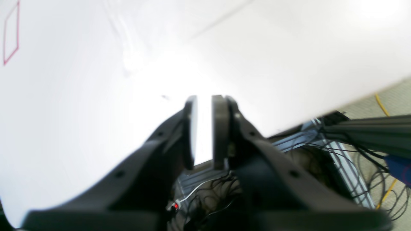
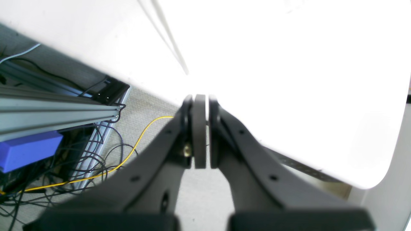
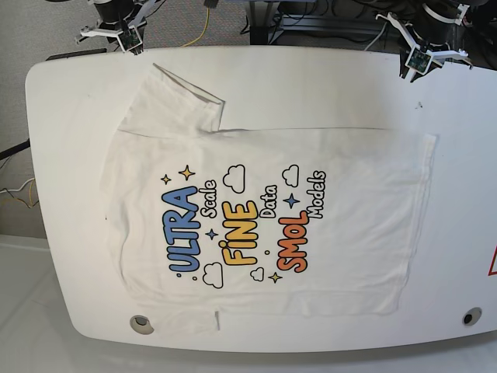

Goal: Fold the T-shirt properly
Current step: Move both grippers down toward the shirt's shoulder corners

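- We see the T-shirt [image 3: 264,217] spread flat, print up, on the white worktop [image 3: 70,256], well apart from both pairs of jaws.
- Our left gripper [image 1: 204,131] hangs at the worktop's far edge; its jaws stand apart with a clear gap, nothing between them.
- Our right gripper [image 2: 201,131] sits over the same far edge at the other corner, jaws pressed together and empty.
- One sleeve [image 3: 175,105] points toward the right jaws.
- Cables [image 2: 96,160] lie on the floor beneath them.
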Motion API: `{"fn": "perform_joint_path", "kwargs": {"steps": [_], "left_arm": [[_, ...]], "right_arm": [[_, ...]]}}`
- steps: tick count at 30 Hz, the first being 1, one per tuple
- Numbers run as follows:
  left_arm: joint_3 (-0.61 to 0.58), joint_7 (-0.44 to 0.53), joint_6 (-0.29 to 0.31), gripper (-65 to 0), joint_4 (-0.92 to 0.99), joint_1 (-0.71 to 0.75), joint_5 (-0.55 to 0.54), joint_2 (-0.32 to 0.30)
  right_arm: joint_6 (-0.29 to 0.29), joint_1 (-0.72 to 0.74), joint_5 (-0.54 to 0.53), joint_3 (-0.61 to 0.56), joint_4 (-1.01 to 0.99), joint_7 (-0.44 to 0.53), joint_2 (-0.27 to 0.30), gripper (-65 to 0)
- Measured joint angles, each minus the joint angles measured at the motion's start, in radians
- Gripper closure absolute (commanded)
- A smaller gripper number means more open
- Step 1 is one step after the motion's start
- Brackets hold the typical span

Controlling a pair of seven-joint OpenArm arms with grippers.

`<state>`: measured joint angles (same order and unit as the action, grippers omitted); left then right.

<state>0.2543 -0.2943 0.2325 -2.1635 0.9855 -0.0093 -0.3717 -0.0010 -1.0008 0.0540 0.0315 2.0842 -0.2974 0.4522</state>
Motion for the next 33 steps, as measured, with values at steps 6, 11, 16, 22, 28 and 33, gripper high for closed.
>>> {"fn": "perform_joint_path", "kwargs": {"steps": [6,11,16,22,28,33], "left_arm": [[-0.014,-0.012,0.062,-31.3,0.027,-0.076,-0.042,0.005],[-0.013,-0.044,0.073,-30.0,0.040,-0.108,-0.027,0.005],[-0.016,-0.078,0.112,-27.5,0.077,-0.133,-0.029,0.002],[0.014,-0.077,0.148,-27.9,0.099,-0.153,-0.123,-0.003],[0.041,-0.026,0.143,-26.7,0.107,-0.149,-0.236,-0.028],[0.042,-0.035,0.155,-26.5,0.135,-0.152,-0.286,-0.043]], "right_arm": [[0.001,0.051,0.002,-0.013,0.003,0.006,-0.023,-5.2],[-0.010,0.056,0.019,-0.008,0.011,-0.003,-0.022,-7.0],[-0.010,0.056,0.045,0.003,0.032,0.001,-0.027,-8.4],[0.011,0.080,-0.008,0.098,0.049,0.009,-0.048,-12.3],[-0.011,0.114,-0.217,0.303,0.047,0.002,-0.087,-20.4],[0.039,0.133,-0.308,0.356,0.042,-0.003,-0.109,-27.6]]}}
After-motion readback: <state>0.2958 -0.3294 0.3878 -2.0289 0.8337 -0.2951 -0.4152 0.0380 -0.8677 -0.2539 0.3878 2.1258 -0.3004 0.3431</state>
